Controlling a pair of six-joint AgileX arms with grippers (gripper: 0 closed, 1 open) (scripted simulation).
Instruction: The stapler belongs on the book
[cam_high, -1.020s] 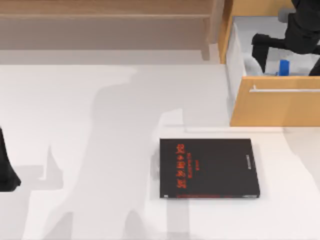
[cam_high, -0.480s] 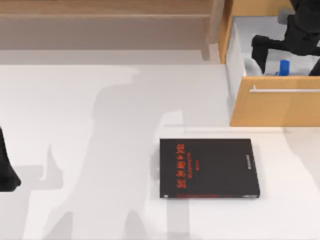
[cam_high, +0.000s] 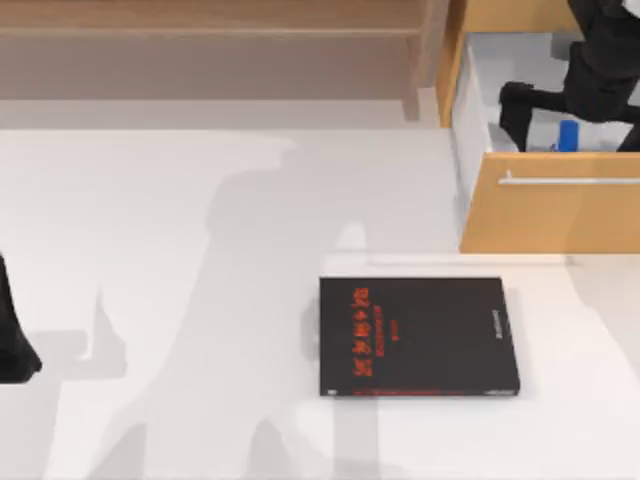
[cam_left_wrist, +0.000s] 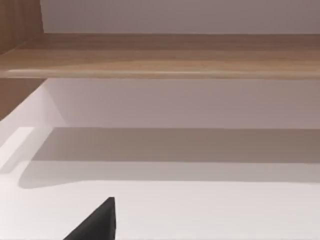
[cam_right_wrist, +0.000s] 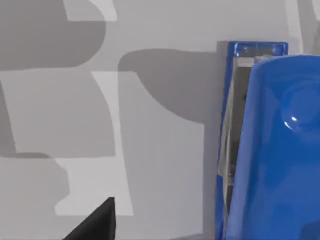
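**Right jaws lowered into the open drawer over the stapler**

Whether the right jaws (cam_high: 572, 118) are spread or closed cannot be told; they are seen inside the open drawer (cam_high: 550, 200) at the desk's far right, directly at the stapler (cam_high: 568, 134). In the right wrist view the stapler (cam_right_wrist: 270, 150) is seen very close, bright blue and glossy, resting on the drawer's pale grey floor, with one dark fingertip (cam_right_wrist: 95, 222) at the frame edge. Contact between the jaws and the stapler cannot be confirmed. The book (cam_high: 418, 337) is laid flat on the white desk (cam_high: 180, 300), in front of the drawer and well apart from the stapler, its red-lettered black cover facing up. The left arm (cam_high: 12, 340) is parked at the desk's left edge; its jaws' state cannot be told either.
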